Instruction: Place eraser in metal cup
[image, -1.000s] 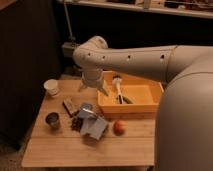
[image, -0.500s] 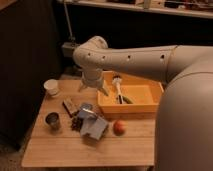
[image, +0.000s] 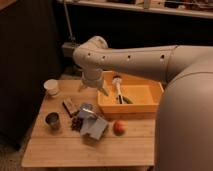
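Nothing has shifted since the earlier frames | gripper (image: 93, 89) hovers mid-worktop beside the orange tray (image: 135, 109), fingers spread, empty | you'll find the eraser (image: 70, 106) toward the left edge and nearer the back, long axis diagonal | metal cup (image: 52, 120) just beyond, toward the front-left corner.
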